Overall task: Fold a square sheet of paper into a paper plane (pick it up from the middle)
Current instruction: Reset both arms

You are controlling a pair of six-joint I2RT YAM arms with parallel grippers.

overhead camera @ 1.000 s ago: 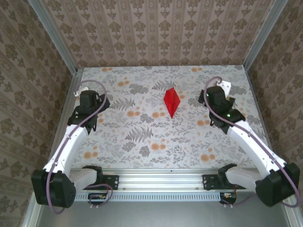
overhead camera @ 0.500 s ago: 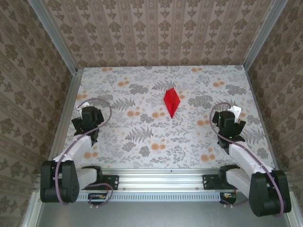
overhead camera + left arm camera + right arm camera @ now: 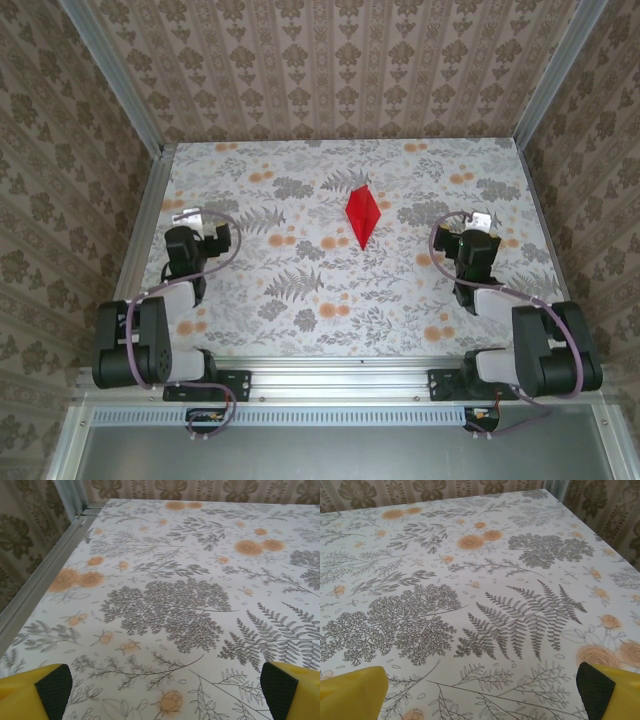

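The left gripper (image 3: pixel 167 694) stands with its jaws spread wide, the yellow fingers (image 3: pixel 47 692) with their dark pads at the two lower corners of the left wrist view and nothing between them but the flowered table (image 3: pixel 165 605) below. The right gripper (image 3: pixel 480 692) is spread just as wide, its fingers (image 3: pixel 600 690) far apart over bare fern and blossom print, holding nothing. Both arms are drawn in close to their bases at the near edge, the wrists low over the near half of the table. Ahead of both pairs of fingers, farther out across the table and between them, lies the paper plane (image 3: pixel 362 215), well apart from each gripper, to the right of the left fingers and to the left of the right ones, somewhat nearer the right ones. It rests flat on the tabletop. Its long axis runs from the far side toward the near edge, almost straight along the table's depth, and its longer, narrower tip points back toward the arms' bases, while the shorter, blunter end points at the far wall. It is bright red, a slim pointed kite shape, widest a little beyond its middle, with a crease down its centre line. Patterned wallpaper walls (image 3: pixel 330 70) and a metal frame (image 3: pixel 140 240) enclose the table.
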